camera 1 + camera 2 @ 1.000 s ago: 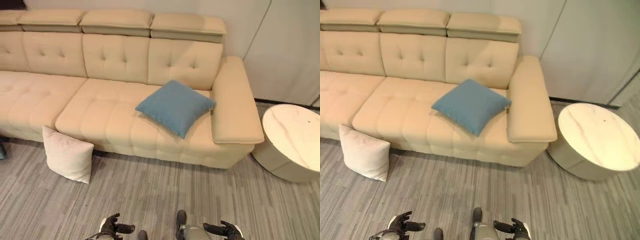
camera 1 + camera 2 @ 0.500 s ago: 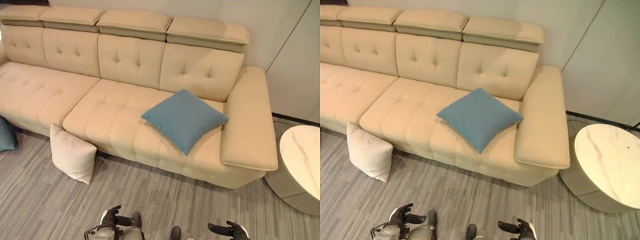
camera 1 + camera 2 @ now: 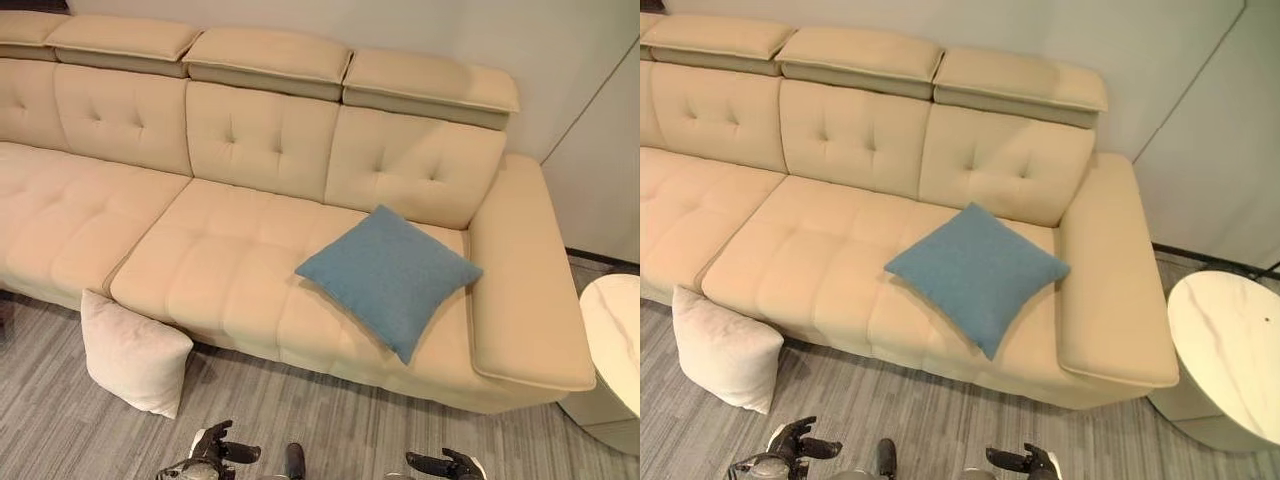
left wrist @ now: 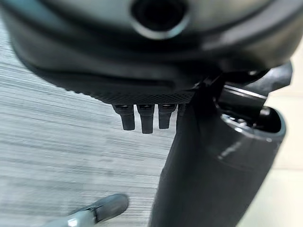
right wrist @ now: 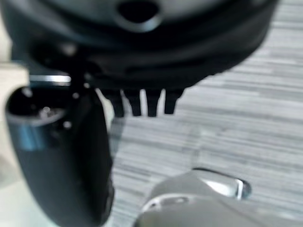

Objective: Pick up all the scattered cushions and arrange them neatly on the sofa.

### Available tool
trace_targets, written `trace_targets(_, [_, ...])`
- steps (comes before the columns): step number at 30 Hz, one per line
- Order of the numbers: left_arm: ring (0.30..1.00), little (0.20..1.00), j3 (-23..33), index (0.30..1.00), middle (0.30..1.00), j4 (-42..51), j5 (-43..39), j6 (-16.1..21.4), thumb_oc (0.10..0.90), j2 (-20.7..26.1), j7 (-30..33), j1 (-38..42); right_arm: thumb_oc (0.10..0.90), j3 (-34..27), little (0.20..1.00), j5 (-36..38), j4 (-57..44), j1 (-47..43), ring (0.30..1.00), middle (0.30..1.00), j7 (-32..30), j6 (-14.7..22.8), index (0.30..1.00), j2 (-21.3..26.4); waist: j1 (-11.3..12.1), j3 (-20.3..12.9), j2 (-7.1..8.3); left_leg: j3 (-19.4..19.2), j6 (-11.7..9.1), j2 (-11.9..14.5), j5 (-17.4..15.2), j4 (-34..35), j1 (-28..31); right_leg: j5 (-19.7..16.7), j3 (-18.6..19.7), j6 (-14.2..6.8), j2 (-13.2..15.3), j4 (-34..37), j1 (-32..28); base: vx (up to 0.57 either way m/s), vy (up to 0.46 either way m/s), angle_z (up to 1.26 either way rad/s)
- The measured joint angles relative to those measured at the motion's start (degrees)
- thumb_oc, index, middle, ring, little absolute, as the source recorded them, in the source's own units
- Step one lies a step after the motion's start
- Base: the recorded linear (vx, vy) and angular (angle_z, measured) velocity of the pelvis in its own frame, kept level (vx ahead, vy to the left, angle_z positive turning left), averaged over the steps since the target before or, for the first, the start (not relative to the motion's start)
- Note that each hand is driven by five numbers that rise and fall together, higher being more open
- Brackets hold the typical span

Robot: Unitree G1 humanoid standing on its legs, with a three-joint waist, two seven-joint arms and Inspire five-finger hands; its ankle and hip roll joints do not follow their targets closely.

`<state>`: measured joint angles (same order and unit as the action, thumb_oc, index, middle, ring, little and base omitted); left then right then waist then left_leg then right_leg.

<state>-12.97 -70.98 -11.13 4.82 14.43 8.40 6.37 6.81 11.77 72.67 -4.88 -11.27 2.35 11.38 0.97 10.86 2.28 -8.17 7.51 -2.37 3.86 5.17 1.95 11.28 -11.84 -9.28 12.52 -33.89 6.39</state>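
- The white cushion (image 3: 132, 352) stands on the floor, leaning against the sofa (image 3: 210, 260) front, ahead and off to the robot's left.
- The left hand (image 3: 212, 447) is nearer to it, though well apart; its fingers are relaxed and hold nothing.
- The right hand (image 3: 447, 466) hangs low, equally loose and empty.
- The blue cushion (image 3: 389, 277) already lies on the seat beside the armrest.

Two cushions, one blue cushion (image 3: 389, 277), one white cushion (image 3: 132, 353), one sofa (image 3: 215, 260), one round table (image 3: 1228, 345)
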Motion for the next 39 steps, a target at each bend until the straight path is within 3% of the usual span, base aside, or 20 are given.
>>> trace_targets(1, [0.900, 0.900, 0.04, 0.900, 0.900, -0.48, 0.00, -0.20, 0.800, -0.09, 0.01, -0.34, 0.800, 0.03, 0.900, -0.12, -0.89, -0.71, 0.900, 0.900, 0.01, 0.09, 0.900, 0.01, -0.14, 0.89, -0.55, -0.85, 0.28, 0.43, -0.73, 0.01, 1.42, 0.42, -2.77, 0.69, 0.81, -1.78, 1.40, 0.21, -0.004, -0.42])
trace_targets(3, [0.900, 0.900, 0.26, 0.900, 0.900, -0.47, 0.00, -0.21, 0.800, -0.39, -0.04, -1.41, 0.800, 0.33, 0.900, -0.23, -1.74, -0.72, 0.900, 0.900, 0.00, 0.13, 0.900, 0.02, -0.52, 0.93, -0.97, -2.12, -1.15, 1.27, -1.78, 0.20, 2.93, -0.06, -5.50, 0.76, 0.64, 7.24, 2.26, 0.26, -0.038, -0.38])
trace_targets(4, [0.900, 0.900, 0.54, 0.900, 0.900, -0.51, 0.00, -0.17, 0.800, -0.71, -0.03, -1.41, 0.800, 0.72, 0.900, -0.24, -1.83, -0.71, 0.900, 0.900, 0.02, 0.03, 0.900, 0.02, -0.55, 1.02, -0.66, -2.38, -2.10, 1.75, -2.64, 0.28, 3.30, -2.48, -6.68, 2.19, -0.24, 16.38, 4.32, 0.31, -0.058, -0.20])
trace_targets(6, [0.900, 0.900, 0.52, 0.900, 0.900, -0.70, 0.12, -0.16, 0.800, -0.89, -0.26, -1.69, 0.800, 0.71, 0.900, -0.23, -1.70, -0.26, 0.900, 0.900, 0.08, -0.27, 0.900, -0.03, -1.64, 1.03, -0.57, -1.99, -3.30, 2.67, -3.22, 0.29, 3.65, -8.68, -6.49, 1.25, -2.67, 23.52, 5.32, 0.25, -0.078, 0.11])
trace_targets(7, [0.900, 0.900, 0.53, 0.900, 0.900, -1.06, 0.31, -0.21, 0.800, -0.91, -0.34, -2.23, 0.800, 0.67, 0.900, -0.22, -1.68, 0.62, 0.900, 0.900, 0.09, -0.24, 0.900, -0.05, -2.20, 1.05, 0.39, -0.92, -4.81, 2.71, -3.69, 0.03, 5.05, -15.16, -6.18, 3.23, -3.44, 27.08, 3.58, 0.33, -0.118, 0.28])
trace_targets(8, [0.900, 0.900, 0.41, 0.900, 0.900, -0.81, 0.54, -0.15, 0.800, -1.81, -0.34, -2.53, 0.800, 0.63, 0.900, -0.20, -1.56, 1.65, 0.900, 0.900, 0.02, -0.27, 0.900, 0.67, -2.14, 0.91, -0.47, -0.52, -5.74, 4.34, -4.38, -0.38, 6.12, -16.33, -5.88, 6.21, -5.49, 29.55, 1.00, 0.34, -0.133, 0.27])
trace_targets(10, [0.900, 0.900, 0.22, 0.900, 0.900, -0.88, 0.59, -0.20, 0.800, -2.11, -0.53, -2.63, 0.800, 0.52, 0.900, -0.20, -1.58, 2.29, 0.900, 0.900, -0.08, -0.24, 0.900, 0.85, -2.25, 0.73, -0.96, 0.43, -7.63, 5.71, -5.44, -3.01, 5.89, -16.14, -3.90, 6.58, -7.83, 31.89, -1.72, 0.25, -0.149, 0.25])
trace_targets(12, [0.900, 0.900, 0.25, 0.900, 0.900, -0.37, 0.74, -0.04, 0.800, -2.16, -0.67, -2.56, 0.800, -0.10, 0.900, -0.02, -1.64, 3.16, 0.900, 0.900, -0.15, -0.10, 0.900, 1.25, -1.98, 0.20, -0.35, 1.77, -9.29, 6.60, -5.39, -9.43, 4.24, -16.22, -5.30, 8.55, -8.67, 35.35, -5.39, 0.08, -0.149, 0.27])
trace_targets(13, [0.900, 0.900, 0.26, 0.900, 0.900, -0.42, 0.69, 0.03, 0.800, -2.27, -0.62, -2.00, 0.800, -0.63, 0.900, 0.22, -1.57, 2.50, 0.900, 0.900, -0.23, 0.01, 0.900, 1.54, -1.64, 0.14, -0.19, 2.53, -11.18, 6.74, -5.88, -15.21, 1.57, -16.07, -5.36, 8.66, -8.66, 36.52, -6.13, 0.02, -0.123, 0.05])
trace_targets(14, [0.900, 0.900, 0.49, 0.900, 0.900, -0.34, 0.41, 0.01, 0.800, -2.21, -0.67, -0.51, 0.800, -0.63, 0.900, 0.37, -1.13, 1.69, 0.900, 0.900, -0.34, 0.19, 0.900, 1.62, -1.65, 0.63, 0.66, 2.95, -12.53, 6.73, -6.24, -26.65, -4.56, -16.41, -5.27, 9.84, -8.25, 37.50, -6.55, 0.00, -0.068, -0.13])
trace_targets(15, [0.900, 0.900, 0.75, 0.900, 0.900, -0.37, 0.44, 0.05, 0.800, -1.98, -0.50, -0.11, 0.800, -0.46, 0.900, 0.46, -1.26, 0.70, 0.900, 0.900, -0.32, 0.25, 0.900, 1.70, -1.17, 0.82, 0.86, 3.20, -14.25, 6.70, -5.13, -31.54, -7.42, -16.89, -4.91, 11.84, -8.15, 38.16, -7.18, 0.11, -0.037, -0.22])
trace_targets(16, [0.900, 0.900, 0.72, 0.900, 0.900, -0.42, 0.46, 0.02, 0.800, -2.03, -0.39, 0.28, 0.800, -0.39, 0.900, 0.65, -1.36, 0.18, 0.900, 0.900, -0.37, 0.49, 0.900, 1.79, -1.53, 0.76, 0.67, 3.96, -14.78, 6.82, -5.37, -33.94, -8.05, -17.02, -5.06, 12.17, -8.23, 38.30, -7.68, 0.14, 0.020, -0.18])
trace_targets(17, [0.900, 0.900, 0.65, 0.900, 0.900, -0.39, 0.41, 0.01, 0.800, -2.36, -0.41, 0.13, 0.800, 0.10, 0.900, 0.82, -1.70, -0.23, 0.900, 0.900, -0.39, 0.97, 0.900, 2.00, -2.03, 0.78, 0.63, 5.22, -14.84, 6.71, -6.17, -34.00, -8.53, -15.54, -4.33, 13.20, -8.29, 38.56, -8.54, 0.19, 0.034, -0.10])
trace_targets(20, [0.900, 0.900, 0.14, 0.900, 0.900, 0.59, 0.19, 0.19, 0.800, -2.92, -0.40, 0.74, 0.800, 0.71, 0.900, 0.84, -1.55, -0.82, 0.900, 0.900, -0.32, 0.99, 0.900, 2.22, -1.69, 1.05, 0.42, 5.44, -13.76, 6.18, -6.49, -23.59, -8.44, -15.25, -3.50, 13.85, -8.98, 39.14, -9.32, 0.16, 0.079, -0.17])
trace_targets(23, [0.900, 0.900, -0.29, 0.900, 0.900, 0.34, -0.13, 0.04, 0.800, -3.08, -0.41, 0.66, 0.800, 0.68, 0.900, 0.83, -1.62, -0.78, 0.900, 0.900, -0.38, 1.05, 0.900, 2.47, -1.73, 1.48, 0.25, 6.97, -14.31, 6.53, -3.43, -7.51, -6.70, -14.41, -2.13, 12.71, -10.06, 39.18, -10.81, 0.13, 0.122, -0.27])
trace_targets(26, [0.900, 0.900, -0.33, 0.900, 0.900, 0.48, -0.10, 0.02, 0.800, -3.24, -0.37, 0.46, 0.800, 0.52, 0.900, 0.82, -1.59, -0.15, 0.900, 0.900, -0.46, 1.06, 0.900, 3.69, -2.06, 1.88, -1.26, 8.75, -14.14, 7.59, -0.51, -3.95, -6.86, -13.58, -1.17, 11.34, -11.53, 39.16, -11.82, 0.13, 0.170, -0.33])
trace_targets(27, [0.900, 0.900, -0.36, 0.900, 0.900, 0.66, -0.06, 0.03, 0.800, -4.09, -0.36, -0.40, 0.800, 0.16, 0.900, 0.81, -1.51, 1.29, 0.900, 0.900, -0.47, 1.09, 0.900, 4.83, -2.25, 0.99, -3.25, 8.91, -12.51, 8.30, 2.33, -3.74, -5.97, -13.03, -0.41, 10.25, -12.67, 39.17, -11.94, 0.10, 0.167, -0.34])
trace_targets(28, [0.900, 0.900, -0.27, 0.900, 0.900, 0.70, -0.09, 0.00, 0.800, -4.01, -0.41, -0.57, 0.800, -0.01, 0.900, 0.80, -1.30, 1.51, 0.900, 0.900, -0.65, 1.01, 0.900, 4.61, -2.30, 0.93, -2.89, 8.64, -11.96, 7.77, 3.91, -3.37, -5.39, -12.68, -0.01, 9.79, -11.83, 39.16, -12.32, 0.10, 0.173, -0.33])
trace_targets(32, [0.900, 0.900, -0.30, 0.900, 0.900, 1.89, -0.03, 0.04, 0.800, -3.43, -0.26, -1.67, 0.800, -0.60, 0.900, 0.79, -1.31, 3.58, 0.900, 0.900, -0.85, 0.86, 0.900, 3.65, -3.08, 0.57, -2.57, 6.89, -9.60, 3.93, 3.94, -0.13, -2.29, -11.26, 1.35, 5.63, -7.83, 37.86, -12.65, 0.05, 0.150, -0.13])
trace_targets(39, [0.900, 0.900, 2.29, 0.900, 0.900, 4.20, -0.09, 0.15, 0.800, 0.48, 1.42, -2.72, 0.800, -3.54, 0.900, 0.81, -3.81, 2.37, 0.900, 0.900, -1.23, 0.93, 0.900, 2.24, -3.04, 0.35, -2.67, 4.59, -8.22, 2.56, 2.65, -0.03, -0.80, -11.72, 2.88, 4.12, -6.28, 39.11, -13.80, 0.02, 0.086, -0.14])
